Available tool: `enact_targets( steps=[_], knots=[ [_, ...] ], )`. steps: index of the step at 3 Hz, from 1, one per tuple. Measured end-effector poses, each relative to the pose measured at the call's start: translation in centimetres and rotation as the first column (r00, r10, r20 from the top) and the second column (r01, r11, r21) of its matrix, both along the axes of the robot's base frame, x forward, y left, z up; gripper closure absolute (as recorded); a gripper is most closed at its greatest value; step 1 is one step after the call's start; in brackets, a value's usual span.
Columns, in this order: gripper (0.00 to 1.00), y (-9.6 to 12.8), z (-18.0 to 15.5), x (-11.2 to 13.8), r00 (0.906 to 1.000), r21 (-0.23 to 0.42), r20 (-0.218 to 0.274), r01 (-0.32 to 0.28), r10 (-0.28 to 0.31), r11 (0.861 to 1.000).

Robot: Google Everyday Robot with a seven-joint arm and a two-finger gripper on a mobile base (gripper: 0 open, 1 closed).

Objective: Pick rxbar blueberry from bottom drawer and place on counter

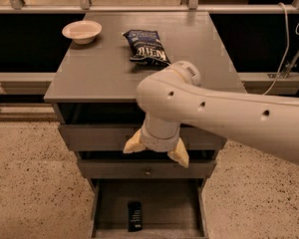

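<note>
Rxbar blueberry [134, 215] flat on the floor of the pulled-out bottom drawer [172, 208], left of centre, near the front edge, touching nothing else. Above it, in front of the 2 shallower drawers [99, 137], the gripper [157, 152] pointing down, its 2 pale fingers [180, 158] spread wide and empty, well apart from the bar, on a white arm [229, 113] reaching in from the right. On the counter [99, 73], a dark chip bag [146, 47] and a pale bowl [81, 31].
</note>
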State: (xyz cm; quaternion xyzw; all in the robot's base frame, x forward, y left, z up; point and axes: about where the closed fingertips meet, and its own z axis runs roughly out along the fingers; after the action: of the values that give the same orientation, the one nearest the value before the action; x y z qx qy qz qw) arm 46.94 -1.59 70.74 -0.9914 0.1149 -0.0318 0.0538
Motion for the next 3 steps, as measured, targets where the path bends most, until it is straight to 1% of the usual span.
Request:
enact_targets(
  steps=[1,2,3],
  knots=[
    [0.0,0.3,-1.2,-1.1,0.9639,-0.1,0.111,-0.231,0.242,0.968],
    [0.0,0.1,-1.5,-1.2,0.9582,-0.108,0.112,-0.251,0.263,0.962],
    [0.0,-1.0,-5.0,-0.8,0.9791,-0.049,0.062,-0.191,0.194,0.98]
  ],
)
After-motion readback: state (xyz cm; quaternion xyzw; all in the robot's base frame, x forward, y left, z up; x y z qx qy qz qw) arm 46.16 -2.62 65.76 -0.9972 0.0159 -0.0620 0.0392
